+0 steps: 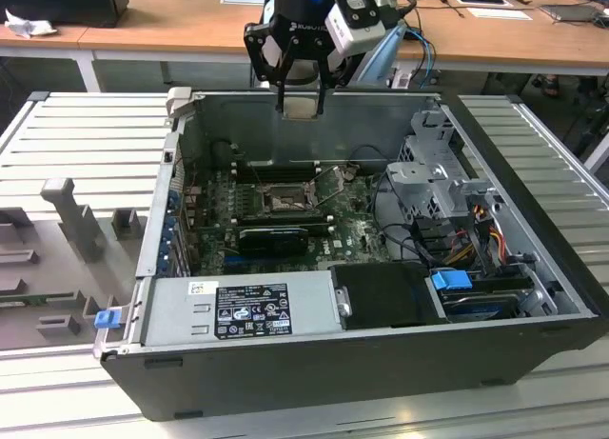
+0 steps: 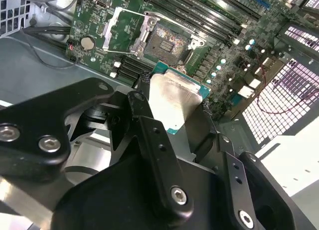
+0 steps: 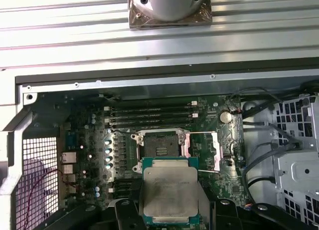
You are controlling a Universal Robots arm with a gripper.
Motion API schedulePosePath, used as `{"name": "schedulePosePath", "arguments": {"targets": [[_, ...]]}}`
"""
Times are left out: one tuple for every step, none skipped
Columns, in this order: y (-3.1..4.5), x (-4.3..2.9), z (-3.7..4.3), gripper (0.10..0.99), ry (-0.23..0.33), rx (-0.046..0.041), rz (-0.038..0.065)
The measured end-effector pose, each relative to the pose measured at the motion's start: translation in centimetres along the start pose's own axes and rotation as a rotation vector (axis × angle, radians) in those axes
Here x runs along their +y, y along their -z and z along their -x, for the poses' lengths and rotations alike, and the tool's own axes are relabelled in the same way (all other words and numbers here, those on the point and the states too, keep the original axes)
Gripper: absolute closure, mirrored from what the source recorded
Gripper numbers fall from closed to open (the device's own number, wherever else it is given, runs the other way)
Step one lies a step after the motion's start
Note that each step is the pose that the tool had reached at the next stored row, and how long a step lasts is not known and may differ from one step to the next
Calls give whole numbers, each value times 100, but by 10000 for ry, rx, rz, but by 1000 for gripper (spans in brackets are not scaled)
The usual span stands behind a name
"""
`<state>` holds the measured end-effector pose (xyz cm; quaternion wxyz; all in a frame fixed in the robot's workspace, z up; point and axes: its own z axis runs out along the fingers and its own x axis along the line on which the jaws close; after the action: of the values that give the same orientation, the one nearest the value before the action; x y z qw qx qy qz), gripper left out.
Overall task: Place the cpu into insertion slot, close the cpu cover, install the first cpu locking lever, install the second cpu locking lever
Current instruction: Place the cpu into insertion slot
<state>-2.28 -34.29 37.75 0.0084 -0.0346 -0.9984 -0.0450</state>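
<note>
Metal, pale and silvery-beige, faces us on the cpu (image 3: 169, 190), a thin square chip with a green rim. Our pincer (image 1: 302, 108) is clamped on it, its black fingers (image 2: 144, 115) pressing two opposite edges. In the exterior view we see the chip hanging in the air over the wall of the computer case (image 1: 314, 382) farthest from that camera, well above the board inside.

Down on the green motherboard (image 3: 229, 182) lies the insertion slot (image 3: 159, 149), its black frame and dark centre uncovered. In the first wrist view it appears just past the chip's edge, the two apart. The cpu cover (image 3: 217, 151) is swung open and rests beside the slot, on the side toward the round coin battery (image 3: 226, 116); through its square window we see green board. In the exterior view the cover stands tilted up at the exterior view's right of the slot.

Long black memory slots (image 3: 149, 115) run in a row alongside the socket. Farther out, a grey power supply (image 1: 243, 306) with a label fills the near part of the case in the exterior view. A perforated metal drive cage (image 1: 428, 163) with bundled cables sits at the exterior view's right. The case lies on its side on a ridged metal table (image 1: 86, 144).
</note>
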Motion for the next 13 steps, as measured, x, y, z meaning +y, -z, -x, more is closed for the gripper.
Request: {"name": "schedulePosePath", "arguments": {"targets": [[0,0,0,561,-8,-1,0],[0,0,0,561,-25,-2,1],[0,0,0,561,-42,-4,1],[0,0,0,561,-51,-5,1],[0,0,0,561,-61,-6,2],[0,0,0,561,-99,-9,2],[0,0,0,561,-181,-17,4],[0,0,0,561,-288,-26,6],[-1,0,0,561,-329,-30,7],[-1,0,0,561,-352,-32,8],[0,0,0,561,-430,-39,8],[-1,0,0,561,-468,-42,9],[-1,0,0,561,-498,-45,10]]}}
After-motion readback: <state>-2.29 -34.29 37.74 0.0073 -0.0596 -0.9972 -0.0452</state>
